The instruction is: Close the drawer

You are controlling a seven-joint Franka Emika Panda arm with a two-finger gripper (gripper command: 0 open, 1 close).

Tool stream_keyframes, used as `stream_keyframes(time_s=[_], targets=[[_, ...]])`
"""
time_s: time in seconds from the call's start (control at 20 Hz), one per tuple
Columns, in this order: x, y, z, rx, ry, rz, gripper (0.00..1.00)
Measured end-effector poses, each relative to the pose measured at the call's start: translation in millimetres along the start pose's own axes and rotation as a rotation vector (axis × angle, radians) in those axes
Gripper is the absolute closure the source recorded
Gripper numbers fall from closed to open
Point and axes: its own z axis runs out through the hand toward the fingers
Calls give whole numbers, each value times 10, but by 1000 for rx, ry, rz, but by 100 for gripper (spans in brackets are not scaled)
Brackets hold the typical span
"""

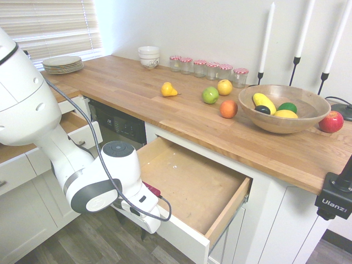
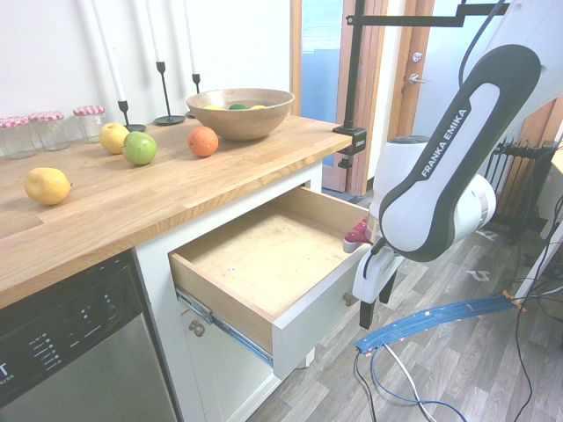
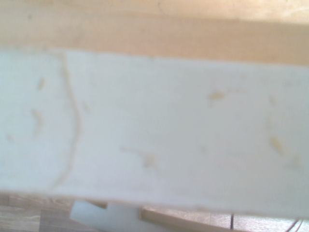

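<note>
Black jaws spread wide, empty, beside the drawer front

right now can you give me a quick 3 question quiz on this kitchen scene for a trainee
1. True or false: the drawer is fully shut.
2. Where is the gripper? A) over the wooden bowl B) low, at the drawer's white front C) by the stack of plates
3. Fill in: inside, the drawer holds ____.

Key: 1. False, it stands pulled far out. 2. B. 3. Nothing; only its bare wood bottom shows.
</note>
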Motion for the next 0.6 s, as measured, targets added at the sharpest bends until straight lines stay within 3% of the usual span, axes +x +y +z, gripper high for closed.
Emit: stream_keyframes(time_s=[0.6], targets=[[30,-27,-16,1,9,1,100]])
